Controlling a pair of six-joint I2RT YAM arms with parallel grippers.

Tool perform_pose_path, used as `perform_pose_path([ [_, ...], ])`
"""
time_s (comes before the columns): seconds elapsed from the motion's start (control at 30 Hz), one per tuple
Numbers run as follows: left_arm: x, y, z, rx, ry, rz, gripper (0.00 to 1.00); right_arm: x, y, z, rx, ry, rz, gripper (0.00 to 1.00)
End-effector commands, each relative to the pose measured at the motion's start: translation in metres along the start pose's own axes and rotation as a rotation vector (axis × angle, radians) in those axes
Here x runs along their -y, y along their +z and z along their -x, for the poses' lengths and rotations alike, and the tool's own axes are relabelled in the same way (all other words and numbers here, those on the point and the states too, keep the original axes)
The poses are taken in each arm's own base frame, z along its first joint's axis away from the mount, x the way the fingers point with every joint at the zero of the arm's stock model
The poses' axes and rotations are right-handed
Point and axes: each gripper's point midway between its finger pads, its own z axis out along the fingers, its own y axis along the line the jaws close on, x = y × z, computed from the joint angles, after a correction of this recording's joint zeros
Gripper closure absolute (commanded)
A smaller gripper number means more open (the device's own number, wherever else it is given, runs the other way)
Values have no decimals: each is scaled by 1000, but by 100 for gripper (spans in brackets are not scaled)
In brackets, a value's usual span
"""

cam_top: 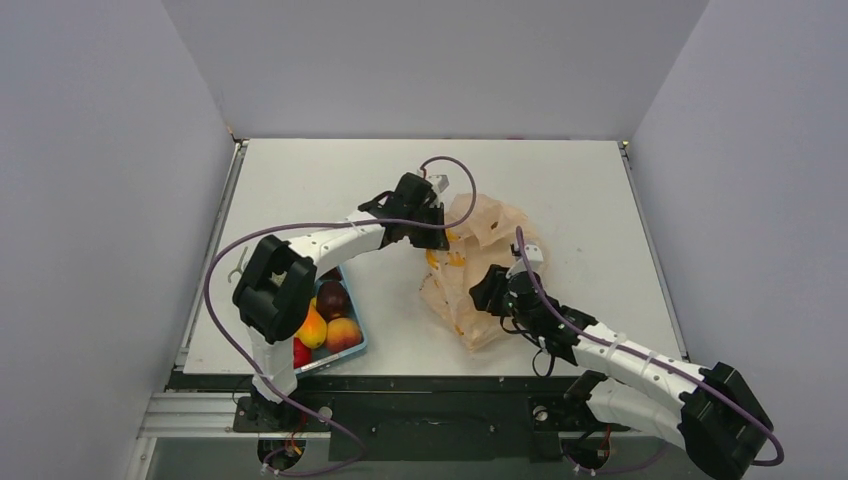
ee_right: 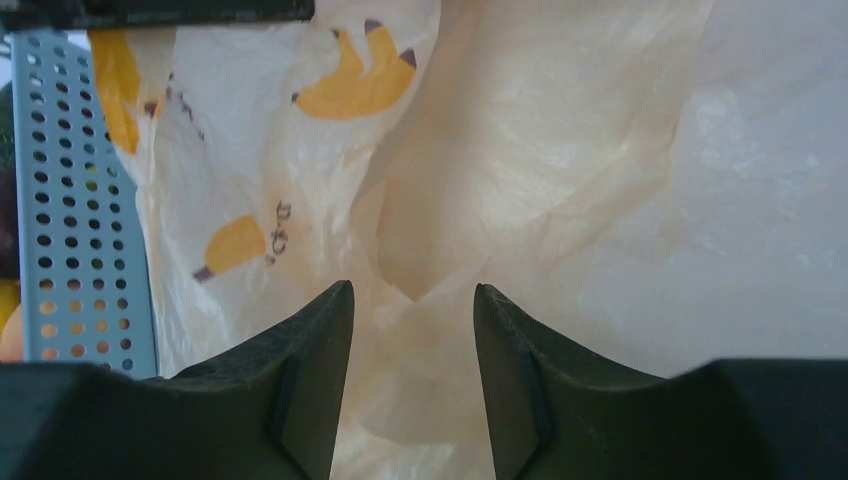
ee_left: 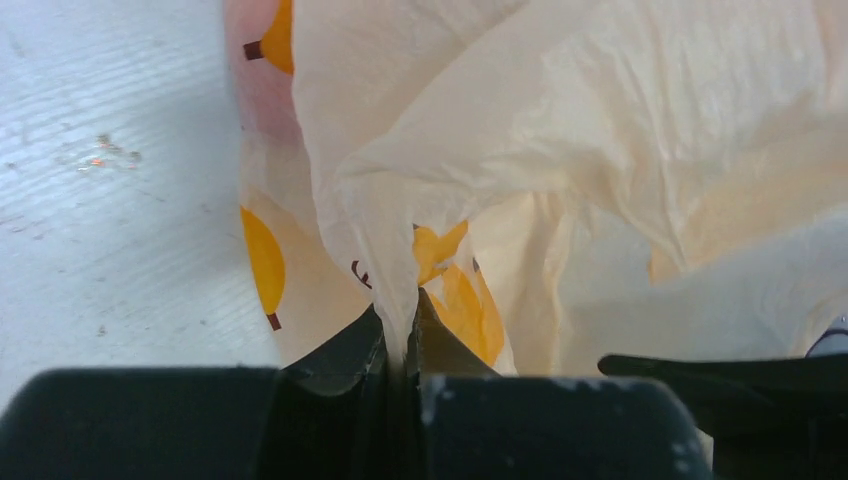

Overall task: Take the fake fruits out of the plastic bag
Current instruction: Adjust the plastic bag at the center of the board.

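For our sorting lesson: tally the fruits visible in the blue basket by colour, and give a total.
Dark fruit: 2
Yellow-orange fruit: 1
Peach fruit: 1
Red fruit: 1
Total: 5 visible; the left arm covers part of the basket and may hide more.

Evenly lit from above in top view: diffuse, faint soft shadows on the table, no glare, sharp throughout. Bright in both wrist views; plastic bag slightly washed out, backlit through thin film. Left end effector and right end effector dark, underexposed, soft-focused along bottom edge.
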Motion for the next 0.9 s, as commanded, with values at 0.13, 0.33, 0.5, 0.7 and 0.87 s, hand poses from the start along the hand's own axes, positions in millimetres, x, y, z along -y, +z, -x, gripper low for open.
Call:
perform_pose_path([
  [0.13, 80, -44, 9, 71, 108, -132, 100, 17, 0, 59, 256, 185, -82, 55],
  [0.33, 115, -72, -5, 99, 147, -204, 100, 34, 15, 73, 304, 298, -82, 54],
  [0.5, 111, -82, -24, 116, 76, -251, 100, 23, 31, 62, 257, 245, 6, 52],
  [0.7, 105, -77, -50, 78, 39, -277, 100, 37, 36, 60, 305, 289, -28, 41],
  [0.87, 110, -69, -69, 61, 21, -295, 100, 46, 44, 67, 355, 351, -64, 35],
])
